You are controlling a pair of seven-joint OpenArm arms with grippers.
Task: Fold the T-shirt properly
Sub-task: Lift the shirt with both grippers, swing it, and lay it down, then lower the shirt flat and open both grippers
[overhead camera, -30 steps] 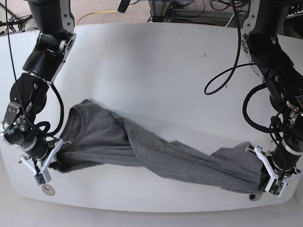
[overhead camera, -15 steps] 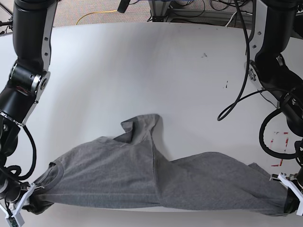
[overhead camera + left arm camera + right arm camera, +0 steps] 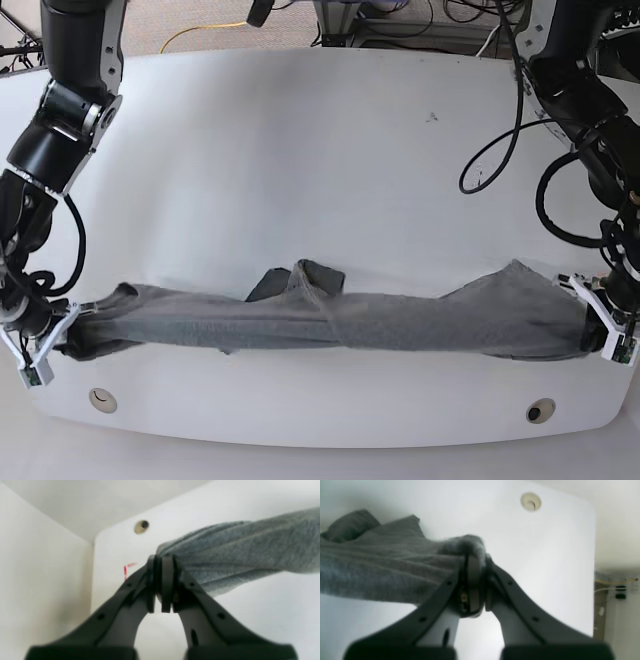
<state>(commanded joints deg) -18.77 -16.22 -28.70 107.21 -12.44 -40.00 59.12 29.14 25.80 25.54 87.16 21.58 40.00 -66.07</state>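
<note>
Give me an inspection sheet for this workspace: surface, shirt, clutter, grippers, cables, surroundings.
Surface: white table, rounded near corners, a round fitting near each; small dark specks and red marks near the left arm's side.
Job's things: grey T-shirt stretched into a long bunched band between both grippers, a loose flap sticking up near the middle; not folded.
Clutter: nothing seen.
Grippers: left gripper shut on one shirt end; right gripper shut on the other.
Cables: black cables loop from the left arm over the table; another hangs along the right arm.
Surroundings: carpet, yellow cable and dark equipment beyond the far edge.
</note>
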